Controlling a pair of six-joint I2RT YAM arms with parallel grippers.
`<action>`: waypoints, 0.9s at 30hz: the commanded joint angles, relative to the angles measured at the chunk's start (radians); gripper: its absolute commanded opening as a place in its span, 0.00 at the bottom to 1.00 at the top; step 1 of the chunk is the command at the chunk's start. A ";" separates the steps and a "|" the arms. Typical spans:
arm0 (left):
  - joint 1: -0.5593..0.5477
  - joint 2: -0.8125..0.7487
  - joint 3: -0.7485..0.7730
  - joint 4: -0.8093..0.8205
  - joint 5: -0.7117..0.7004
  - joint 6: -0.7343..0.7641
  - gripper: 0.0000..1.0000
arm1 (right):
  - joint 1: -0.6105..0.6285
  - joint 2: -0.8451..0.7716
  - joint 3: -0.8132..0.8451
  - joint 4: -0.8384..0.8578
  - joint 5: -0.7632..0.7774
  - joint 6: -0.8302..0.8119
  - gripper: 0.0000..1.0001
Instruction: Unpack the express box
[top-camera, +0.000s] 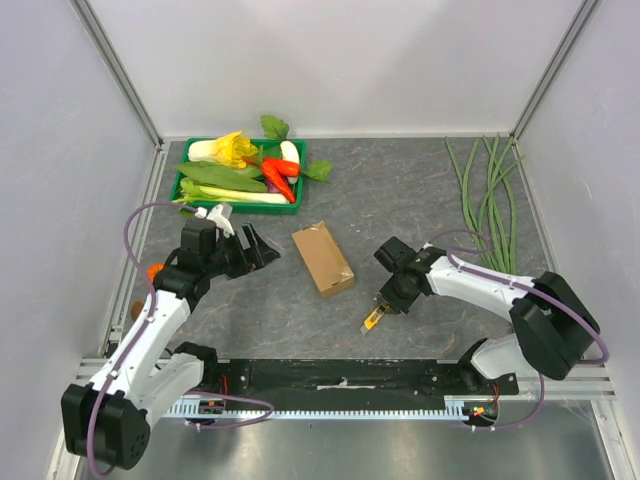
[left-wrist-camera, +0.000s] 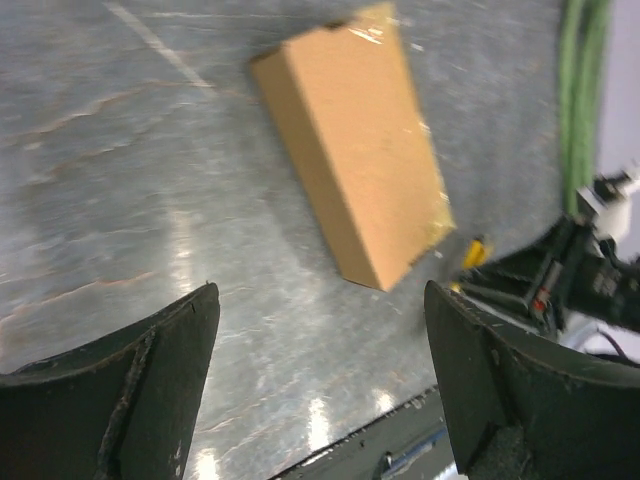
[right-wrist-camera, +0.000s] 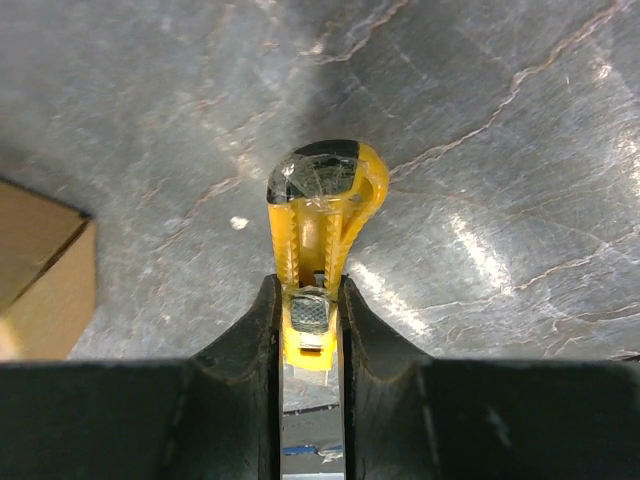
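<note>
The express box (top-camera: 322, 257) is a plain brown cardboard box, lying closed and taped on the grey table between the two arms. The left wrist view shows it (left-wrist-camera: 360, 140) ahead of my left gripper (left-wrist-camera: 320, 300), which is open, holds nothing and sits apart from the box. Seen from above, the left gripper (top-camera: 268, 250) is just left of the box. My right gripper (top-camera: 388, 300) is to the box's right and low over the table, shut on a yellow utility knife (right-wrist-camera: 320, 220). The knife (top-camera: 372, 320) points toward the near edge. One corner of the box (right-wrist-camera: 40, 270) shows at the left of the right wrist view.
A green tray (top-camera: 200, 200) of vegetables stands at the back left. Long green beans (top-camera: 490, 200) lie along the right side. A small orange object (top-camera: 155, 270) sits by the left arm. A black rail (top-camera: 340, 378) runs along the near edge.
</note>
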 joint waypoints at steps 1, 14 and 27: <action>-0.081 -0.056 -0.048 0.165 0.174 -0.049 0.88 | 0.002 -0.103 0.059 -0.003 0.076 -0.027 0.05; -0.443 0.118 -0.066 0.573 0.192 -0.192 0.90 | 0.002 -0.217 0.244 0.031 0.061 -0.068 0.00; -0.590 0.332 0.068 0.613 0.089 -0.184 0.79 | 0.002 -0.249 0.270 0.097 0.003 -0.071 0.00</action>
